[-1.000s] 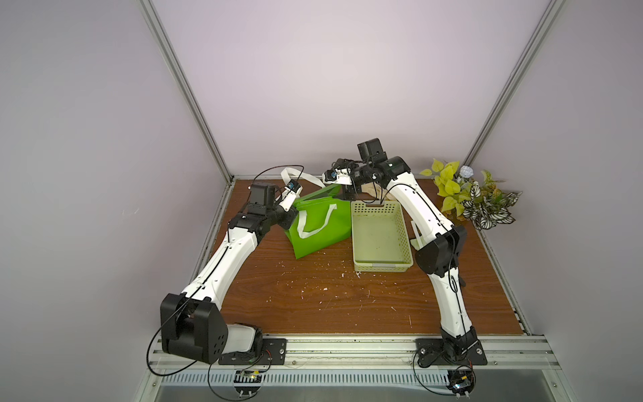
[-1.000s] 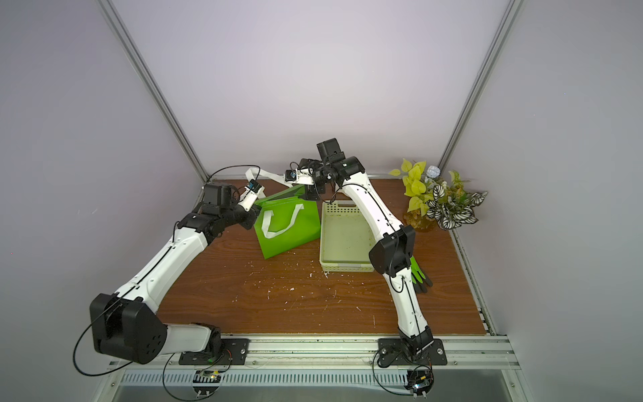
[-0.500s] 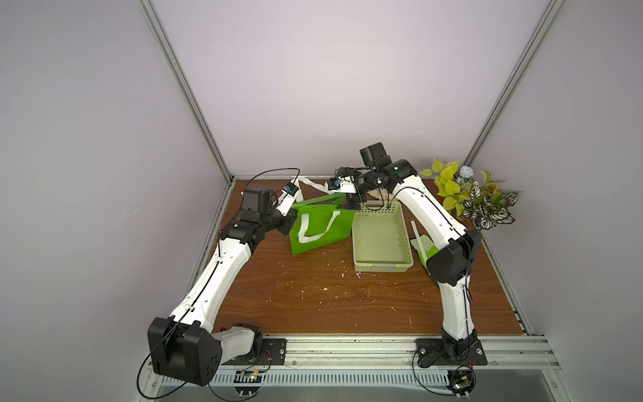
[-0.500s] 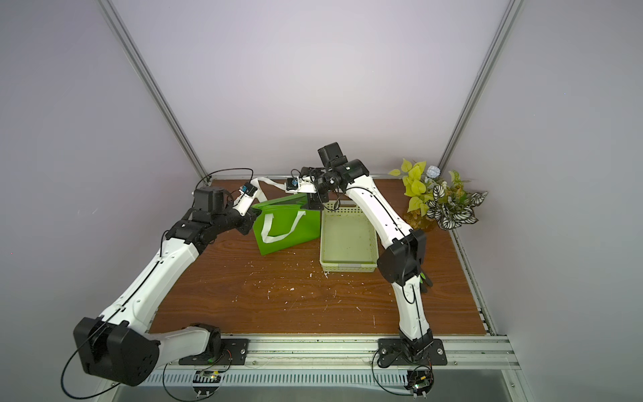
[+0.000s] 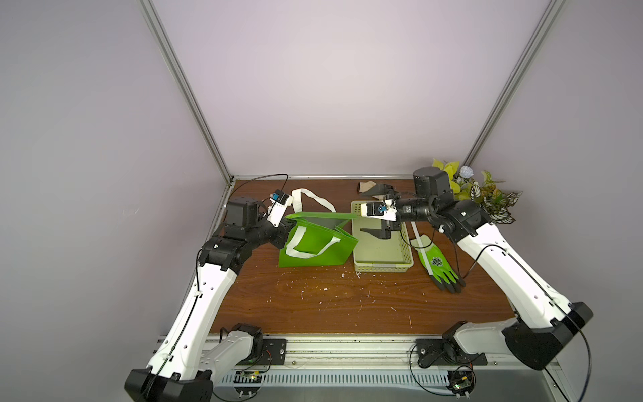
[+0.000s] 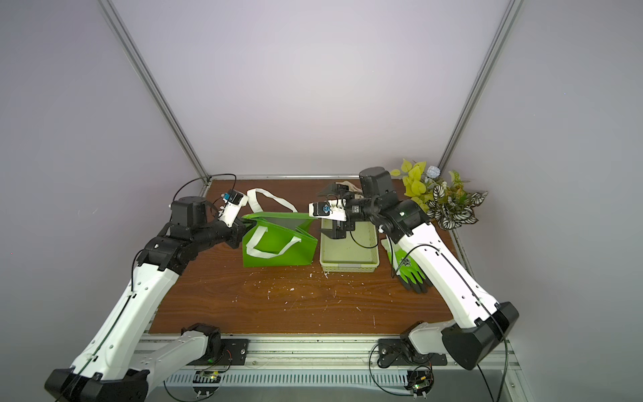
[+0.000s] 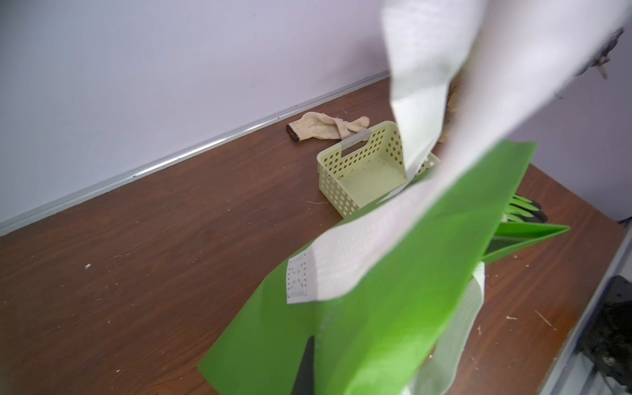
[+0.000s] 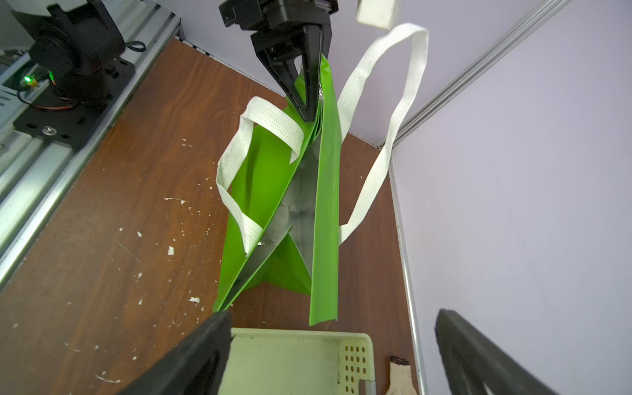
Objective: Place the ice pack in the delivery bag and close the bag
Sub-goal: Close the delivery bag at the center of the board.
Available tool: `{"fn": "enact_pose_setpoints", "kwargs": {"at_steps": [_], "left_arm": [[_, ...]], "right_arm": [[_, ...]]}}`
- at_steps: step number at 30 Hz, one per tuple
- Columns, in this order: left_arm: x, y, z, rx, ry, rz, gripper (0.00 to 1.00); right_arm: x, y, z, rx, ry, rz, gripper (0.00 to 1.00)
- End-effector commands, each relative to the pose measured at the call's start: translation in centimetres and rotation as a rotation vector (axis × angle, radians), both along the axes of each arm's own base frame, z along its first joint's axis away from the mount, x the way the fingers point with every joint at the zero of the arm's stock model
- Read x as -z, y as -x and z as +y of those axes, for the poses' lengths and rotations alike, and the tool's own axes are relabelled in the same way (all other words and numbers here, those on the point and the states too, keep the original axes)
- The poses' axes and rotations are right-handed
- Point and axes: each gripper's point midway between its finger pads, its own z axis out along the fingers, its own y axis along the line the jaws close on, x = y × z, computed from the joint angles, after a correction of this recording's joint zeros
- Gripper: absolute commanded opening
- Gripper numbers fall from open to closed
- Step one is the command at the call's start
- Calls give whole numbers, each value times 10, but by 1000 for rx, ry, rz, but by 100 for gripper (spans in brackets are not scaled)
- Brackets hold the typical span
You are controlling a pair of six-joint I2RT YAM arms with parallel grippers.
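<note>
At one bag (image 5: pixel 315 243) end, left gripper (image 8: pixel 305 111) clamps rim; right gripper (image 8: pixel 333 313) gapes empty by the other. Seemingly bag-opening step; next: catch far rim, spread. Ice pack unseen.

Three plain, pale lilac walls, the back wall (image 5: pixel 330 87), the left wall (image 5: pixel 87 139) and the right wall (image 5: pixel 591 139), close in the worktop (image 5: pixel 313 306), and they meet at the left post (image 5: pixel 184 90) and the right post (image 5: pixel 508 83), both aluminium, rising from its far corners. The worktop is dark reddish-brown wood grain under soft, even light. White crumbs (image 5: pixel 325 289) are scattered over its middle and near part, with a thin metal strip (image 5: pixel 320 176) along the far edge and a silver rail (image 5: pixel 348 351) along the near edge.
</note>
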Motion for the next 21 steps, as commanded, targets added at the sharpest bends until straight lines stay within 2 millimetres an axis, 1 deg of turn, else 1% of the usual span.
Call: {"fn": "enact_pose_setpoints", "kwargs": {"at_steps": [1, 4, 6, 10, 12, 15, 16, 21], "left_arm": [[-30, 8, -17, 62, 129, -43, 0], [-21, 10, -20, 67, 161, 9, 0], [-7, 13, -24, 85, 175, 55, 0], [28, 12, -21, 62, 151, 123, 0], [39, 12, -23, 70, 149, 136, 0], [46, 9, -20, 57, 131, 119, 0], [46, 8, -20, 56, 129, 112, 0], [48, 5, -22, 71, 130, 111, 0]], "right_arm": [[2, -1, 10, 26, -73, 70, 99], [24, 5, 14, 57, -61, 130, 99], [34, 10, 14, 70, -77, 160, 99], [40, 13, 14, 102, -115, 244, 99], [47, 13, 16, 114, -115, 298, 99], [66, 8, 17, 135, -75, 302, 99], [68, 5, 17, 143, -68, 291, 99], [60, -5, 23, 120, -58, 222, 99]]}}
